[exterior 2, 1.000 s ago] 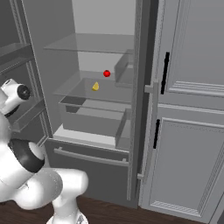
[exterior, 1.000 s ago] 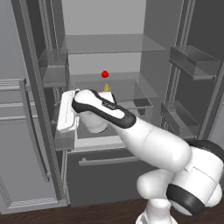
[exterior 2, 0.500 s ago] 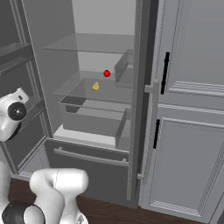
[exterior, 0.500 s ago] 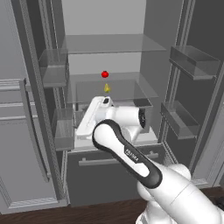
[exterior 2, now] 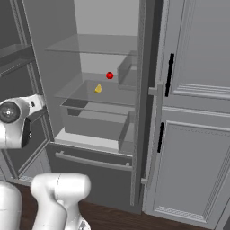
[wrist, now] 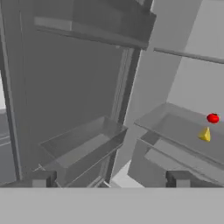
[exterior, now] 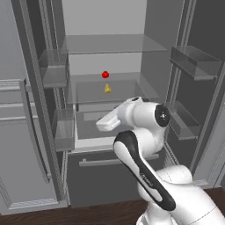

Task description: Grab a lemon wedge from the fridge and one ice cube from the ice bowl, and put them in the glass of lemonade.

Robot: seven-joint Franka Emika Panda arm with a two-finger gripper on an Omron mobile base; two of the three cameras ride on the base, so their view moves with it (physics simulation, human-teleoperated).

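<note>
The fridge [exterior: 105, 26] stands with both doors open. On its middle glass shelf [exterior: 132, 88] sits the tiny yellow lemon wedge [exterior: 107, 88] [exterior 2: 98, 89], just in front of and below a small red round fruit [exterior: 105, 74]. My gripper [wrist: 110, 179] is open, its fingertips [wrist: 41, 178] set wide apart with nothing between them. In the hand view the lemon wedge [wrist: 204, 134] lies far off to the right. In the left base view my hand [exterior: 107, 123] hovers in front of the drawer, below the wedge's shelf. The ice bowl and the glass of lemonade are out of view.
Clear door bins [exterior: 59, 72] [exterior: 193, 61] line both open doors, and one bin [wrist: 83, 148] sits close ahead of the fingers. A pushed-in drawer [exterior 2: 96, 128] lies under the shelf. Paneled grey cabinets with black handles [exterior 2: 168, 74] stand to the right of the fridge.
My arm has folded and swung, carrying the hand from the left door side rightward to the front of the drawer. The jaws stay wide apart. Lemon wedge and red fruit have not moved.
</note>
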